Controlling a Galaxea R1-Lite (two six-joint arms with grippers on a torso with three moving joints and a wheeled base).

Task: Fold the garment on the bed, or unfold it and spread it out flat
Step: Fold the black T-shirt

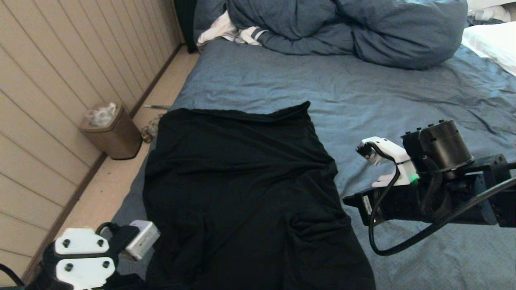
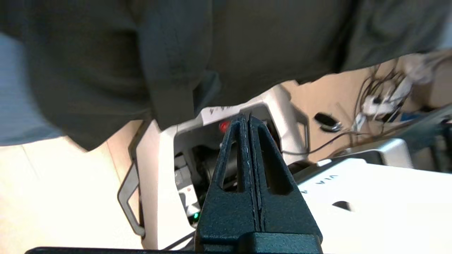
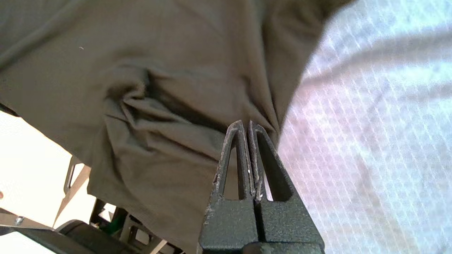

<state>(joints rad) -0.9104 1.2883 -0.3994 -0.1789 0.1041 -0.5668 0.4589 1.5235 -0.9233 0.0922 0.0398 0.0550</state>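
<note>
Shirt lies on the bed at its near left part, near end hanging over the edge. Duvet at the far end, striped cloth to its left. Bin on the floor left of the bed, against the wall. My right gripper is just right of the shirt; my left gripper at the near left corner.

Bed: large mattress, blue-grey sheet, wrinkled, mostly on the right half. Garment, black, plain side up, lies on the near-left part of the bed, roughly spread but creased, with a bunched fold near its lower right and the far edge rippled. Its near hem hangs over the bed's front edge. Bunched blue-grey duvet piled across the far end. White striped cloth tucked at the duvet's left end, touching it. White pillow at the far right edge of the bed.
</note>
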